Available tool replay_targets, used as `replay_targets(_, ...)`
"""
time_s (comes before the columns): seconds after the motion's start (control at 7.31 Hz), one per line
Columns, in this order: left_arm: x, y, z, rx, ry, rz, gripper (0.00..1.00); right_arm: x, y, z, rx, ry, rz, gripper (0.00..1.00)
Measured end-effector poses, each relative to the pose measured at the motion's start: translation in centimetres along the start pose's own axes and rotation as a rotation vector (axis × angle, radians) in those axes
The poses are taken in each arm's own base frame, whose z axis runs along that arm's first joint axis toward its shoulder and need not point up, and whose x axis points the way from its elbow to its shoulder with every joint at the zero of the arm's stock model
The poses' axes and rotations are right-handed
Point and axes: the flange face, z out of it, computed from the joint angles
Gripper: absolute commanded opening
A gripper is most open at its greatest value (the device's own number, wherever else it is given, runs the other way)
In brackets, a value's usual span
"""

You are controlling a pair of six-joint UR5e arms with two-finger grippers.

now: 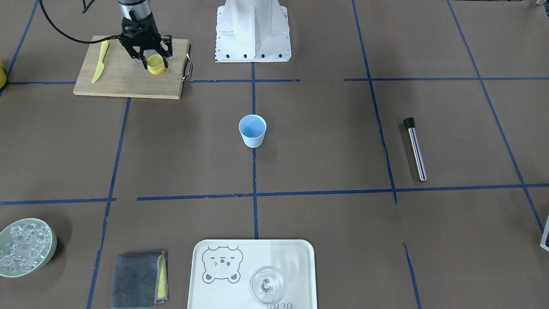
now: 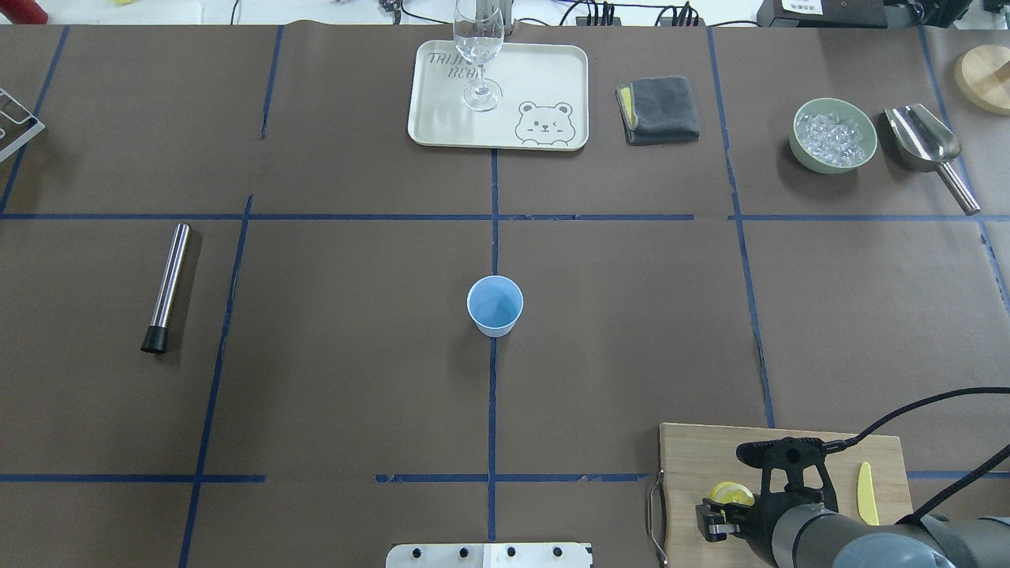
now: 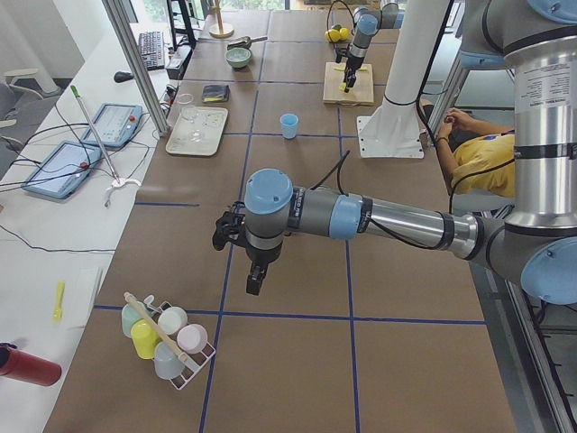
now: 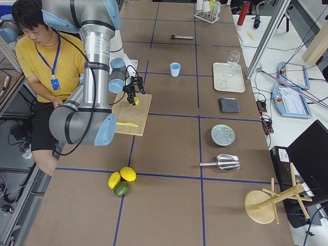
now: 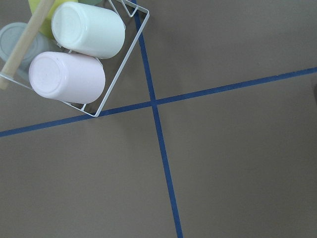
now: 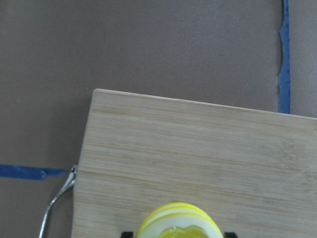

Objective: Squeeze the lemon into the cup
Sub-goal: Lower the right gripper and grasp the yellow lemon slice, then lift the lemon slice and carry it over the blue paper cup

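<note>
Counts on the counter [image 1: 326, 141]: 1 cup [image 1: 252, 131], 1 cut lemon [image 1: 156, 65], 1 cutting board [image 1: 128, 81], 1 yellow knife [image 1: 100, 64], 1 steel tube [image 1: 416, 150], 1 tray [image 1: 296, 266], 1 glass [image 1: 266, 284], 1 grey cloth [image 1: 136, 281], 1 green bowl [image 1: 53, 253] of ice.

Lemon: on the cutting board, near its handle end, well apart from the cup. The cup stands upright on the centre tape line.

Right fingers [image 1: 144, 62]: 1 on each side of the lemon. The right wrist view shows both tips touching its edges, so they are closed on it. I cannot tell whether it is clear of the board.

Left fingers [image 3: 255, 278]: seen only in the exterior left view; I cannot tell how far apart they are.

Writing: the tray has a bear drawing and lettering partly hidden by the glass; "BEA" is readable in the overhead view.

View differences: the front-facing view lacks the 1 metal scoop [image 2: 919, 138] beside the bowl. Only the exterior right view shows 3 whole fruits [image 4: 122, 180], 2 yellow and 1 green. The left wrist view shows a wire rack [image 5: 122, 63] holding 1 white cup [image 5: 89, 29] and 1 pink cup [image 5: 67, 77], with others cut off.
</note>
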Motion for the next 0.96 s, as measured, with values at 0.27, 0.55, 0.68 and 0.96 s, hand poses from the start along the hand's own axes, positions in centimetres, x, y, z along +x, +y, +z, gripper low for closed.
replay_targets(0.27, 0.0, 0.0, 0.0, 0.0, 0.0, 0.0, 1.0, -1.8, -0.6, -1.7, 0.003, -0.049, 0.015, 0.26)
replay_targets(0.55, 0.0, 0.0, 0.1, -0.001, 0.0, -0.001, 1.0, -5.7, -1.4, -2.8, 0.009, -0.089, 0.03, 0.26)
replay_targets(0.68, 0.0, 0.0, 0.1, -0.002, 0.0, -0.001, 1.0, -8.2, -1.9, -3.5, 0.012, -0.097, 0.035, 0.26)
replay_targets(0.96, 0.0, 0.0, 0.1, -0.002, 0.001, 0.0, 1.0, -13.4, -4.4, -5.4, 0.02, -0.087, 0.061, 0.26)
